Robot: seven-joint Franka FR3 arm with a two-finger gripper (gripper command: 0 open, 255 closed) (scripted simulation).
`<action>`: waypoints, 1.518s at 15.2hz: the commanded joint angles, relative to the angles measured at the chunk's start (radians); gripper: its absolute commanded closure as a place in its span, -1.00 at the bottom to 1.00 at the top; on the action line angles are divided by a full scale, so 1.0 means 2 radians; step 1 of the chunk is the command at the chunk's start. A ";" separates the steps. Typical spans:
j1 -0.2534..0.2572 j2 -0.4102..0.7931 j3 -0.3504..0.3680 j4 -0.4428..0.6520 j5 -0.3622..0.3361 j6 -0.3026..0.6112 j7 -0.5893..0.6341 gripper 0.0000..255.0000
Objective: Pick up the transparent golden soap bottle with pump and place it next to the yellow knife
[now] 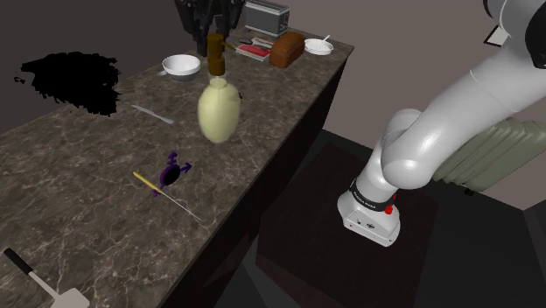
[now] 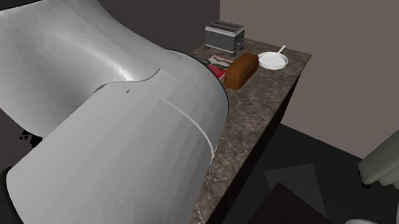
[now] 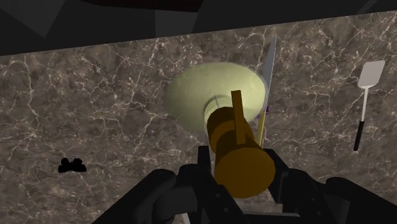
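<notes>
wrist view: gripper (image 3: 242, 170) clasps the bottle (image 3: 210, 95) by its pump (image 3: 236, 156), apparently mid-carry; next, lower it upright beside the knife (image 3: 268, 79).

The soap bottle (image 1: 219, 109), clasped in the hand (image 3: 242, 164), hangs above the middle of the desk (image 1: 79, 166). Nearer the shoulder view's bottom lies the knife (image 1: 166, 197), and nearer still the spatula (image 1: 44, 284) at the desk's corner. Behind the bottle sit 2 bowls (image 1: 181, 66). A loaf (image 1: 286, 48) and a toaster (image 1: 267, 16) stand at the far end.
</notes>
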 commanded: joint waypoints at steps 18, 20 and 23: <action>0.004 -0.019 0.004 -0.146 0.007 0.128 -0.003 1.00; 0.005 -0.018 0.005 -0.159 0.007 0.142 -0.003 1.00; 0.005 -0.017 0.006 -0.178 0.008 0.162 -0.003 1.00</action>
